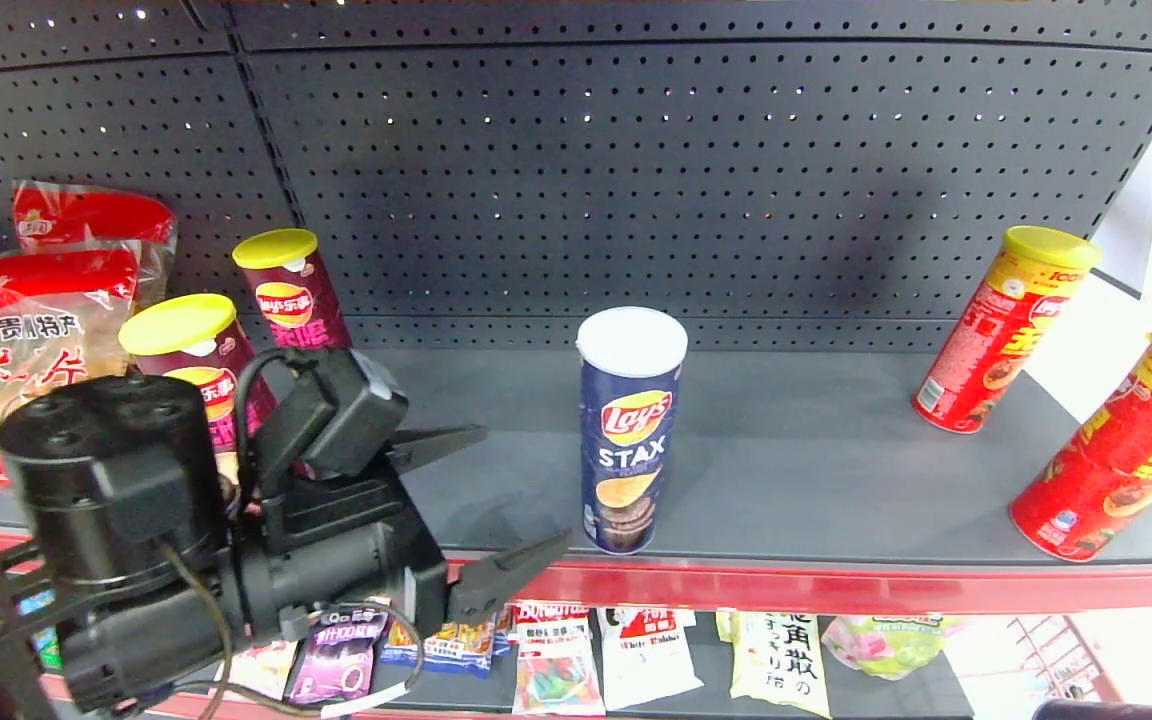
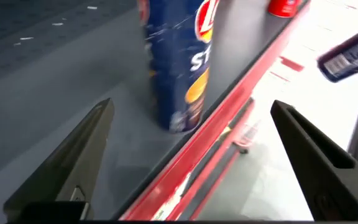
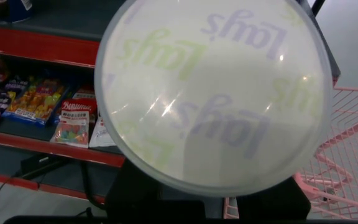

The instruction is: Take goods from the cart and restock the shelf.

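Observation:
A blue chip can with a white lid (image 1: 629,430) stands upright near the front edge of the grey shelf (image 1: 816,470). My left gripper (image 1: 524,487) is open just left of it, level with its lower half, one finger over the shelf and one in front of the red edge. In the left wrist view the blue can (image 2: 176,68) stands a little beyond the spread fingers (image 2: 73,162). In the right wrist view another chip can's clear lid (image 3: 213,93) faces the camera, held up in the air away from the shelf by my right gripper.
Two purple cans with yellow lids (image 1: 291,290) and snack bags (image 1: 46,330) stand at the shelf's left. Two red cans (image 1: 1001,330) lean at the right. Small packets (image 1: 636,650) fill the lower shelf. A pink wire cart (image 3: 347,155) sits beside the right arm.

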Controlling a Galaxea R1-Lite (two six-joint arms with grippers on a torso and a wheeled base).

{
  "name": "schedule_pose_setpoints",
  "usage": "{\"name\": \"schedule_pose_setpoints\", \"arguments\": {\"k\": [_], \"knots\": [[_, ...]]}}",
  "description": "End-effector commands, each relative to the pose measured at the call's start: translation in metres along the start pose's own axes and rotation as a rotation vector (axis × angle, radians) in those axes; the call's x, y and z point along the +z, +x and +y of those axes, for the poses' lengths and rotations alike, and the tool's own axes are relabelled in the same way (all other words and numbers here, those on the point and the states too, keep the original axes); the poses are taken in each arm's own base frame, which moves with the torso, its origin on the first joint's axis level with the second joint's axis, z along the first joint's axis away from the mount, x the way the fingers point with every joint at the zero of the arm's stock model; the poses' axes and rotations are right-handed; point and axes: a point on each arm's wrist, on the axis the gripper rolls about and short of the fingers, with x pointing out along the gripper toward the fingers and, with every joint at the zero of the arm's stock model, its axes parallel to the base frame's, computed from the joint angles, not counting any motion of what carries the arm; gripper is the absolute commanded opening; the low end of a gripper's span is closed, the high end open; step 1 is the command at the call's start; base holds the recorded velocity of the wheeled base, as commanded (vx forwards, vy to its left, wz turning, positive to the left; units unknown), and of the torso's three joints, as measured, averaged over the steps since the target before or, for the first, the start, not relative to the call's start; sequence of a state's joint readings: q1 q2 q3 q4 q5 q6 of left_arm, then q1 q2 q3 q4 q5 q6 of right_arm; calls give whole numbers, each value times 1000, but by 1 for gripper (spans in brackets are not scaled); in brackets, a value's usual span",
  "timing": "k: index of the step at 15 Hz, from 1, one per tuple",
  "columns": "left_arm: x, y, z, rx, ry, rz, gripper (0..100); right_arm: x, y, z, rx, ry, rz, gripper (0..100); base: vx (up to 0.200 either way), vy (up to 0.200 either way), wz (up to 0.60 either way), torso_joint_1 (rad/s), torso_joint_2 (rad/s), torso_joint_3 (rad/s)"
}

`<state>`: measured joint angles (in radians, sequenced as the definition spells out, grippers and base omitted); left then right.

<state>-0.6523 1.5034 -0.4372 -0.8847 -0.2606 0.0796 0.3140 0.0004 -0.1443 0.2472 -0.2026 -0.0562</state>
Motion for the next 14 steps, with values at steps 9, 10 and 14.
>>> {"name": "schedule_pose_setpoints", "arguments": {"k": [9, 10, 14], "knots": [[-21, -182, -45, 231, -12, 19, 100, 182, 75, 15, 337, -3, 130, 0, 0, 0, 0, 0, 0, 0], [-27, -188, -46, 256, -13, 28, 100, 200, 103, 23, 376, -12, 164, 0, 0, 0, 0, 0, 0, 0], [-29, -194, -46, 328, -11, 18, 100, 215, 173, 42, 452, -82, 182, 0, 0, 0, 0, 0, 0, 0]]}}
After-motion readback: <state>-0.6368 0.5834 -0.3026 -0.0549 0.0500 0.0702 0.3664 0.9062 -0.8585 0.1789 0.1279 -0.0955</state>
